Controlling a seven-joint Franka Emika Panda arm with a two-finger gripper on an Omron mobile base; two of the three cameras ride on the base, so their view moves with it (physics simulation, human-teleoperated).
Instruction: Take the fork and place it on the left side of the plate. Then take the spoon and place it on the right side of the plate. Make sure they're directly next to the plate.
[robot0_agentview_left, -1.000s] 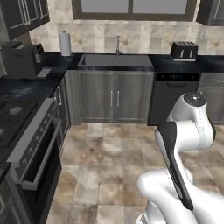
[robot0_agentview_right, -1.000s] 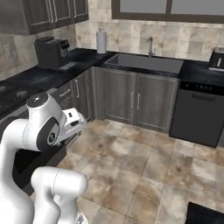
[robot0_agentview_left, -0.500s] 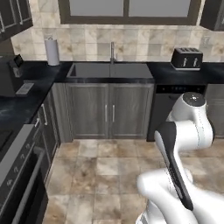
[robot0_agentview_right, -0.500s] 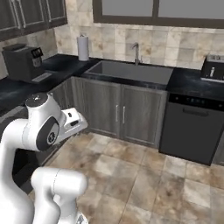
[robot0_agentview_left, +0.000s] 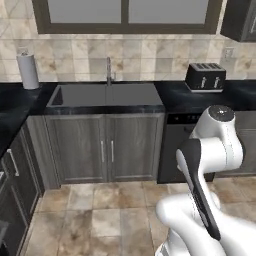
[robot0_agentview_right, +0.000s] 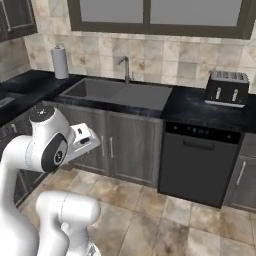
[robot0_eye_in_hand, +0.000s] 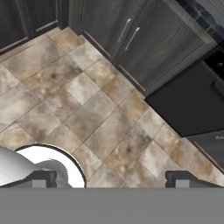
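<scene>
You have nothing placed yet, by my reading: fork, spoon and plate aren't anywhere on the black counter (robot0_agentview_left: 175, 95) beside the sink (robot0_agentview_left: 107, 94) or near the toaster (robot0_agentview_left: 205, 76). Your gripper (robot0_eye_in_hand: 111, 179) hangs over floor tiles, fingers wide apart, holding nothing.

Two cameras sit behind the arm, left and right, looking forward and down at the same sink (robot0_agentview_left: 107, 95) and toaster (robot0_agentview_right: 227, 87). The hand camera looks down at the floor (robot0_eye_in_hand: 87, 100) by the cupboards (robot0_eye_in_hand: 144, 39).
</scene>
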